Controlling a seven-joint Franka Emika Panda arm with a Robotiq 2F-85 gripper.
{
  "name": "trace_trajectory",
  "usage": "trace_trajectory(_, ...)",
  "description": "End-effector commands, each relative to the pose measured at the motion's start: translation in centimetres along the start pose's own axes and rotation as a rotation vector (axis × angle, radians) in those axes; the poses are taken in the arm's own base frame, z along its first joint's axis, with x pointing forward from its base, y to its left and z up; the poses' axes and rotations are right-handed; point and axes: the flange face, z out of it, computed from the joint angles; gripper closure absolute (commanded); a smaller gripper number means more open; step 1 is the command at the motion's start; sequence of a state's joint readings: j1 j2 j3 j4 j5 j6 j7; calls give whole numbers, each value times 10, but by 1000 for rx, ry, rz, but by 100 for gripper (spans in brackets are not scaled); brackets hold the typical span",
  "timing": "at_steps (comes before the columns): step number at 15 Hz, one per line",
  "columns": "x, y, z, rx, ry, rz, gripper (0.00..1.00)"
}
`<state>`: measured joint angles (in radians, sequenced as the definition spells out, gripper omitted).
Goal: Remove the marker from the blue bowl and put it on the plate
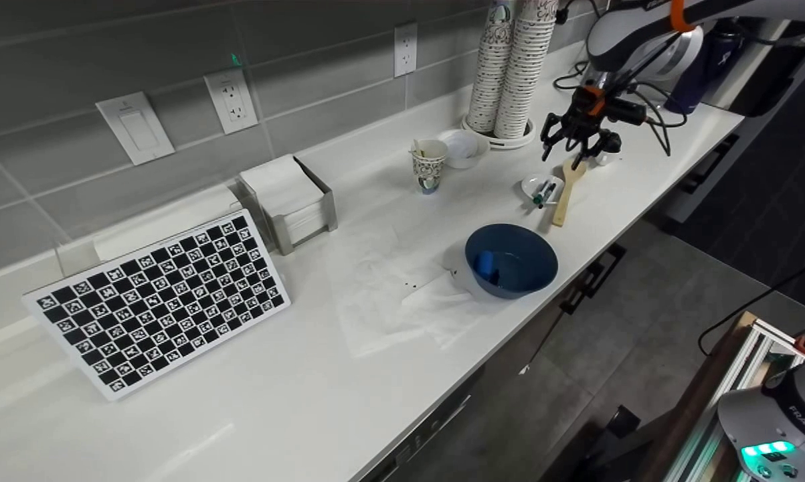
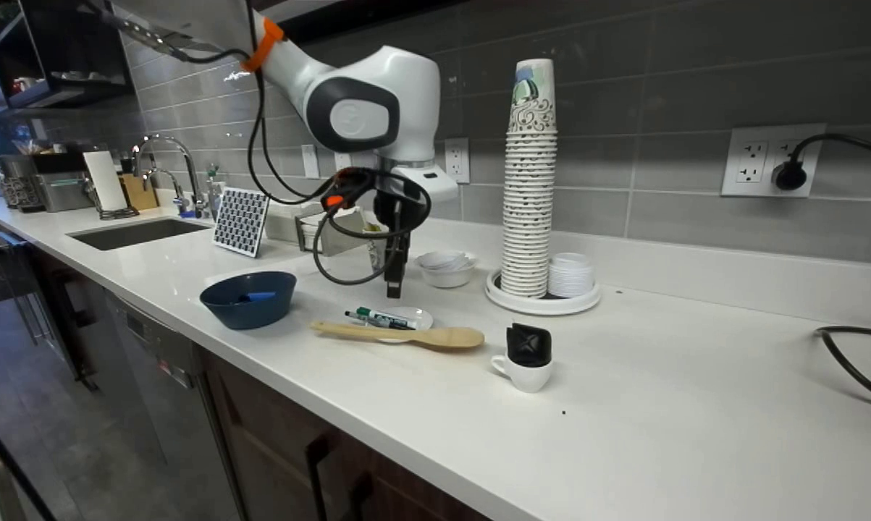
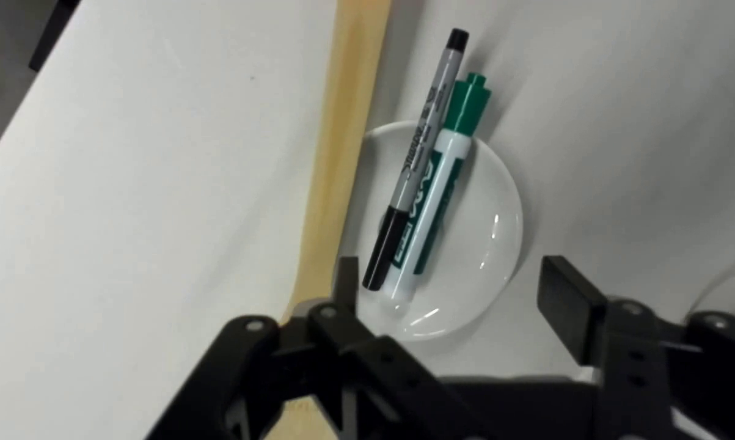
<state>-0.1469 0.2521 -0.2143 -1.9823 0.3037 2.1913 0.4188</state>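
Plainly, the gripper (image 3: pixel 451 287) hangs in the air near the plate (image 3: pixel 483 244), its jaws spread wide — it has hold of nothing. A black-capped gray marker (image 3: pixel 415 162) and a green-capped white marker (image 3: pixel 434 195) lie side by side on that plate, each jutting past the rim at one end. Just beside the plate lies a wooden spoon (image 3: pixel 335 153); farther along the white counter (image 2: pixel 696 412) stands the blue bowl (image 2: pixel 252 315) — a blue object (image 1: pixel 484 263) inside.

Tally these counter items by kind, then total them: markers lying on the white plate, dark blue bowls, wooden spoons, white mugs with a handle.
Green-capped marker and black-capped marker: 2 markers
Dark blue bowl: 1
Wooden spoon: 1
White mug: 1
Total: 5
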Motion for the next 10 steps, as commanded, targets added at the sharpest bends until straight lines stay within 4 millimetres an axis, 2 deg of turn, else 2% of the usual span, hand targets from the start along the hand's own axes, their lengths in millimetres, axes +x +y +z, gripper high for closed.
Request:
trace_trajectory(1,-47,42,-48,72,66,-172,0)
trace_trajectory(3,-69,62,-68,129,99,-256,0)
trace_trajectory(6,-105,90,-88,228,142,-359,0)
trace_trajectory(8,-130,106,-96,331,161,-351,0)
trace_trajectory(9,-97,84,-89,238,128,-334,0)
trace_trajectory(10,-106,90,-93,254,133,-339,0)
